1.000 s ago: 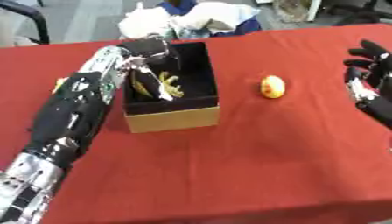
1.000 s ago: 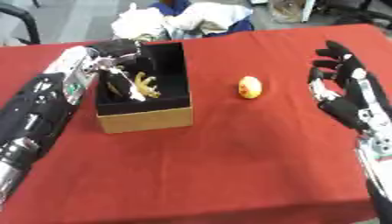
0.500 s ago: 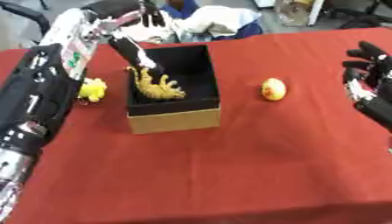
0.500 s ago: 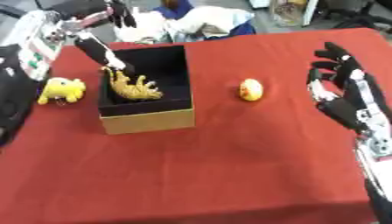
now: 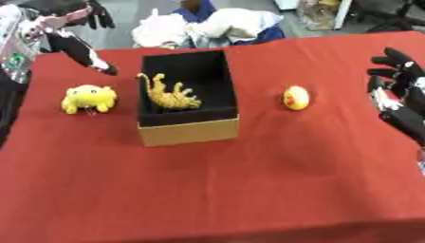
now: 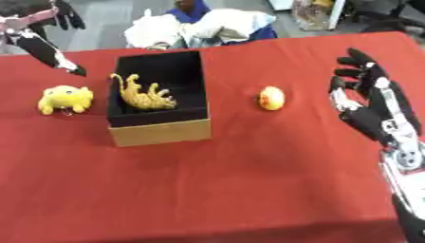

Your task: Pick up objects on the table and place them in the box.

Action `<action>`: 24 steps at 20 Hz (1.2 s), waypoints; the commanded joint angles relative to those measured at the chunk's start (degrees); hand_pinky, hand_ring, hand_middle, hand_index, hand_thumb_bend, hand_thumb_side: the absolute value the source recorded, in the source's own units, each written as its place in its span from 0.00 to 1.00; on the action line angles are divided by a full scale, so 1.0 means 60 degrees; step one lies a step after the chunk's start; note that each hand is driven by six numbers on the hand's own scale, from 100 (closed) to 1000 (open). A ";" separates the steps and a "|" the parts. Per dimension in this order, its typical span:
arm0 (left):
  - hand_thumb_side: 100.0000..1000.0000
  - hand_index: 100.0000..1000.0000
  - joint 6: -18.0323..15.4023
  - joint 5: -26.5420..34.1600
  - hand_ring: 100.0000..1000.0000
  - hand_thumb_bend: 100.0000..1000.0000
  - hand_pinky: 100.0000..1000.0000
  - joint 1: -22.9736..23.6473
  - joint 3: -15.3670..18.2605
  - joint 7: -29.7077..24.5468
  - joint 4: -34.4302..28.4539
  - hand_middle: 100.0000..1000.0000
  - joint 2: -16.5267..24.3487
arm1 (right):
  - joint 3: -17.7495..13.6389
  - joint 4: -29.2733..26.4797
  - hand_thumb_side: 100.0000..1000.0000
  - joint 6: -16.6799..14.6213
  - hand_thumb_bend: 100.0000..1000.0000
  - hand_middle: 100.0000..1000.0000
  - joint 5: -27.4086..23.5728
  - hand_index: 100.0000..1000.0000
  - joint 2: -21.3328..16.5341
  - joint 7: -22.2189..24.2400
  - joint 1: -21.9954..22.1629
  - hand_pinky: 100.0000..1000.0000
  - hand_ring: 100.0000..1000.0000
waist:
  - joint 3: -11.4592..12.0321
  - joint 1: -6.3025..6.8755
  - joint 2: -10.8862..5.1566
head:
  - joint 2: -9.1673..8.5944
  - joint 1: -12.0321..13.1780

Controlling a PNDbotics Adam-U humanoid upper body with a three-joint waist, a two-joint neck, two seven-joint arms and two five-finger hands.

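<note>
Box (image 5: 188,133) of black-lined cardboard stands on the red table (image 5: 207,190), taken below as the landmark for every position. Inside the box lies one item already delivered, a yellow spotted toy animal (image 5: 170,95), tilted on its side against the dark floor. Two items are left outside: a yellow plush toy (image 5: 88,98) just beside the box's left wall, and a small yellow egg-shaped toy (image 6: 271,98) to the right of the box, apart from it. Left hand (image 5: 86,53) hangs above the table beyond the box's far-left corner, fingers straight and pointing nearly level, holding nothing. Right hand (image 6: 371,104) stands well to the right of the box, past the egg-shaped toy, fingers spread apart and nearly level, idle. By this count the task appears about one third complete: one object is placed and two are not yet picked up, the plush being the nearer to the left hand and the egg-shaped toy the nearer to the right.
</note>
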 commanded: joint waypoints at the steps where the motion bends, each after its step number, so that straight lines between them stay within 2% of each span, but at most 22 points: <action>1: 0.29 0.73 0.0170 -0.0470 0.63 0.72 0.65 -0.0175 0.0331 0.0142 0.0673 0.61 0.0291 | -0.0103 -0.0076 0.36 -0.0016 0.00 0.82 -0.0046 0.97 -0.0195 -0.0011 -0.0120 0.71 0.80 | -0.0014 -0.0044 -0.0098 | -0.0053 -0.0023; 10: 0.22 0.71 0.0749 -0.1096 0.60 0.60 0.62 -0.0148 0.0860 0.1068 0.1862 0.58 0.0111 | -0.0093 -0.0072 0.36 -0.0029 0.00 0.82 -0.0062 0.97 -0.0184 0.0015 -0.0158 0.71 0.80 | -0.0106 -0.0059 0.0018 | -0.0092 -0.0018; 15: 0.19 0.71 0.1094 -0.1337 0.60 0.57 0.62 -0.0156 0.1023 0.1554 0.2276 0.58 0.0019 | -0.0083 -0.0075 0.36 -0.0036 0.00 0.82 -0.0075 0.97 -0.0167 0.0038 -0.0191 0.71 0.80 | -0.0223 -0.0072 0.0103 | -0.0148 0.0011; 21: 0.16 0.71 0.1255 -0.1600 0.61 0.54 0.63 -0.0159 0.1157 0.1440 0.2686 0.59 0.0009 | -0.0096 -0.0071 0.36 -0.0040 0.00 0.82 -0.0079 0.97 -0.0163 0.0037 -0.0202 0.71 0.80 | -0.0301 -0.0083 0.0185 | -0.0173 0.0022; 24: 0.19 0.72 0.1219 -0.1581 0.62 0.53 0.64 -0.0155 0.1193 0.1031 0.2770 0.61 0.0054 | -0.0102 -0.0068 0.37 -0.0041 0.00 0.82 -0.0080 0.97 -0.0164 0.0033 -0.0201 0.71 0.80 | -0.0285 -0.0086 0.0200 | -0.0157 0.0009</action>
